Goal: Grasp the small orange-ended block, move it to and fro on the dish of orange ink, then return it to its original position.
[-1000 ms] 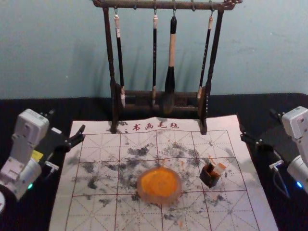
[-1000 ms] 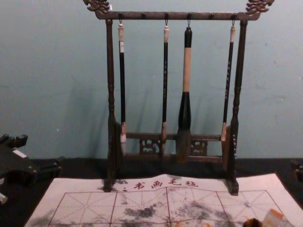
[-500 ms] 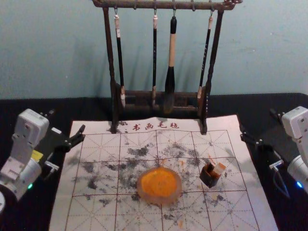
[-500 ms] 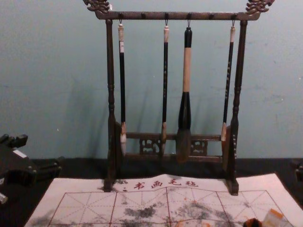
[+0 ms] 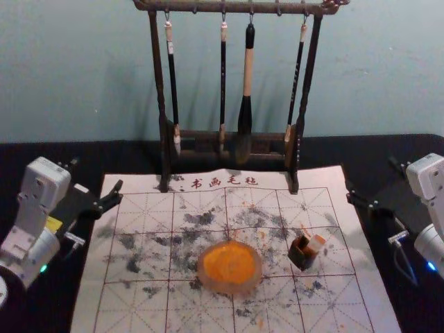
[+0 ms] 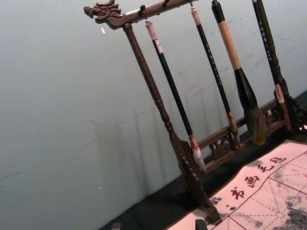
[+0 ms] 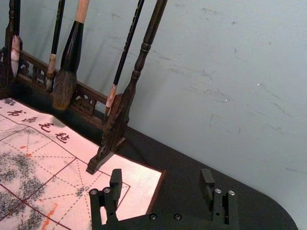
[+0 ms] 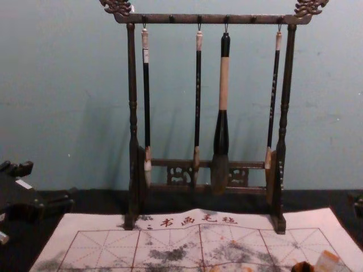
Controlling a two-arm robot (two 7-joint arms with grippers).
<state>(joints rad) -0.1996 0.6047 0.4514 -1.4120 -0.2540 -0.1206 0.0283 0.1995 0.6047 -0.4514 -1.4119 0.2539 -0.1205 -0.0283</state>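
Dish of orange ink (image 5: 256, 275) is set on the white gridded mat (image 5: 361, 305), about mid-width, near side; orange ink (image 5: 229, 262) is spread inside. Small orange-ended block (image 5: 316, 243) is seen at the small dark cup (image 5: 302, 257), to the right of the dish and slightly farther; block is tilted to the right, top above the cup's rim; its lower part is hidden. Cup is stood on the mat, apart from the dish. Dark smudges and orange specks are scattered over the mat.

Left gripper (image 5: 97, 175) is held by the mat's far left corner, fingers spread apart, nothing gripped. Right gripper (image 5: 372, 179) is held by the far right corner, fingers also spread apart, nothing gripped. Block is touched by neither.

Farther back, dark wooden rack (image 8: 133, 102) is stood at the mat's far edge, feet on it. Four brushes are hung from its top bar, tips down: three thin brushes (image 8: 198, 102) and one thick brush (image 8: 223, 85). Black table surface (image 7: 182, 172) is seen beyond, then pale blue-green wall (image 8: 68, 85).
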